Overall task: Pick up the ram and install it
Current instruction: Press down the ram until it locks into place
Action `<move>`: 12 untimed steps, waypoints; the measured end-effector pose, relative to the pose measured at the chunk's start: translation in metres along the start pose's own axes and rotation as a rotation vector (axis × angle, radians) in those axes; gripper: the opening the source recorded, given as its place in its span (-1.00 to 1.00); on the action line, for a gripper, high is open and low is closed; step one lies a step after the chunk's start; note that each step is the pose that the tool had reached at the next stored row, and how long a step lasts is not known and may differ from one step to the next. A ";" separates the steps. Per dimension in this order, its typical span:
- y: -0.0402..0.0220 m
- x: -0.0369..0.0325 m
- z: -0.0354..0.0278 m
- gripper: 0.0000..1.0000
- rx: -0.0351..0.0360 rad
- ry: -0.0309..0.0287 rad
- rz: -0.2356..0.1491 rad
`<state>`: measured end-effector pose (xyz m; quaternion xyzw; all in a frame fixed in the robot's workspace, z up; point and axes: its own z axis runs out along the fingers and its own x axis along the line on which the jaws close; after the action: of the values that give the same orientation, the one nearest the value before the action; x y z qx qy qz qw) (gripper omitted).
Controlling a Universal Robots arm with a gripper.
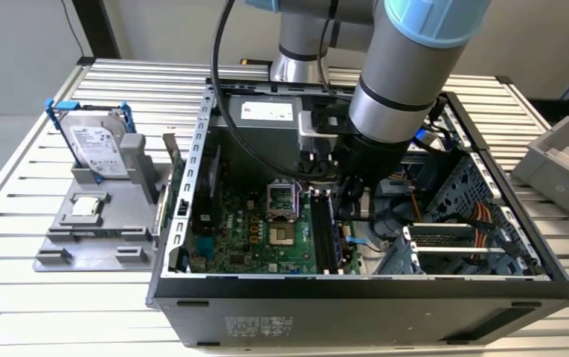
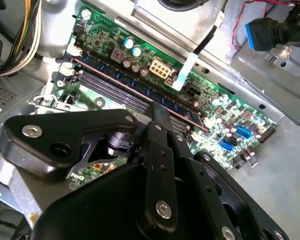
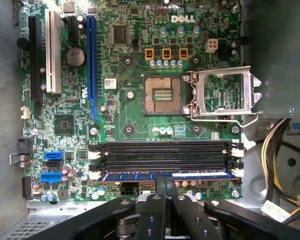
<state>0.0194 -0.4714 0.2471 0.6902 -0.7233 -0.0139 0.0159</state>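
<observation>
Ram [image 3: 165, 175] lies lengthwise in the motherboard's [image 3: 130, 60] outermost slot, directly below the jaws, whose narrow-set fingers [image 3: 160, 186] bear on its top edge, apparently to press it home, while the other long black slots [image 3: 160, 152] sit just beyond, unfilled.

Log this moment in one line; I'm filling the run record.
stage: install | thin blue ram stick: lying in outermost long black motherboard slot | hand: directly over ram stick | CPU socket: empty, latch open
</observation>
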 end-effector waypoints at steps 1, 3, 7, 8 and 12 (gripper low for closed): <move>0.0000 -0.0005 0.0010 -1.00 0.0000 0.0001 0.000; -0.0001 -0.0017 0.0038 -1.00 0.0000 0.0001 0.000; 0.0000 -0.0068 0.0078 -1.00 0.0000 0.0002 -0.001; 0.0000 -0.0084 0.0087 -1.00 0.0000 0.0001 -0.001; -0.0003 -0.0135 0.0115 -1.00 0.0000 0.0000 -0.003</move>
<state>0.0199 -0.4579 0.2356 0.6915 -0.7221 -0.0139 0.0159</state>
